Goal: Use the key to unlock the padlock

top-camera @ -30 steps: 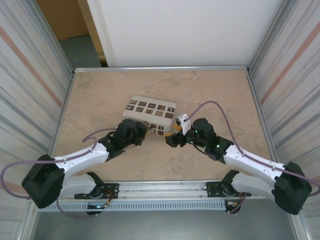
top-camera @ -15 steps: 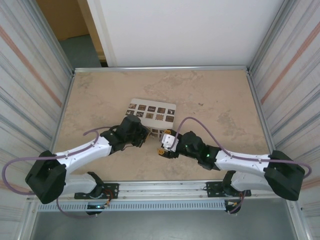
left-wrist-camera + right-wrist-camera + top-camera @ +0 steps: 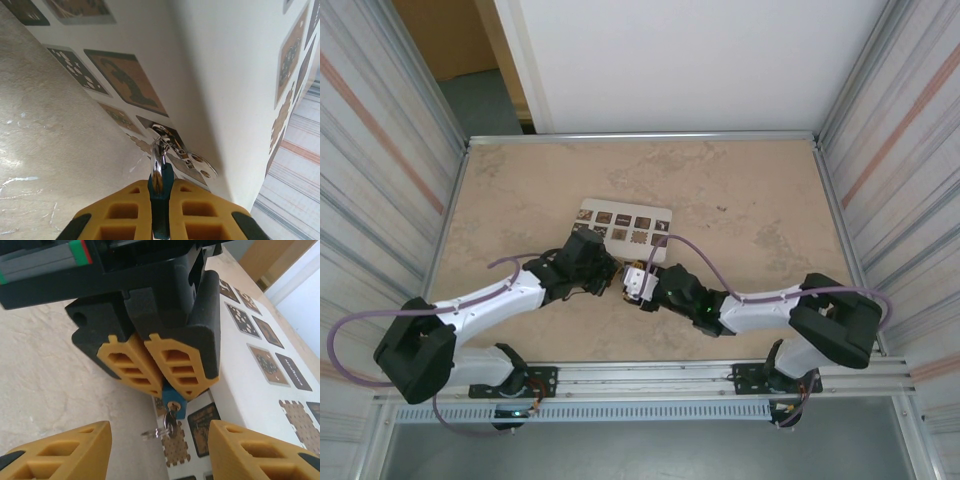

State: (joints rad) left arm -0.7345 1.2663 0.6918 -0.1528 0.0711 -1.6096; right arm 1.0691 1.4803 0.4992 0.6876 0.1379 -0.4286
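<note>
My left gripper [image 3: 161, 192] is shut on the small blue padlock [image 3: 162, 202], whose keyhole end [image 3: 158, 167] sticks out past the yellow pads. In the right wrist view the padlock [image 3: 176, 401] pokes out below the left gripper's fingertips [image 3: 150, 367]. A silver key [image 3: 170, 421] hangs from its keyhole, with a ring and a second key [image 3: 152, 431] beside it. My right gripper [image 3: 160, 460] is open, one finger on each side just short of the key. In the top view the left gripper [image 3: 607, 272] and the right gripper [image 3: 632, 287] meet nose to nose.
A pale box with dark patterned squares [image 3: 625, 222] lies just behind both grippers, and its side wall [image 3: 225, 85] rises close to the padlock. Bare marbled tabletop [image 3: 750, 200] spreads to the right and far side. Corrugated walls [image 3: 890, 150] close in the table.
The right arm has swung left and stretched out low, bringing its open gripper up to the left gripper's tips. The left gripper has edged slightly forward, still holding the padlock.
</note>
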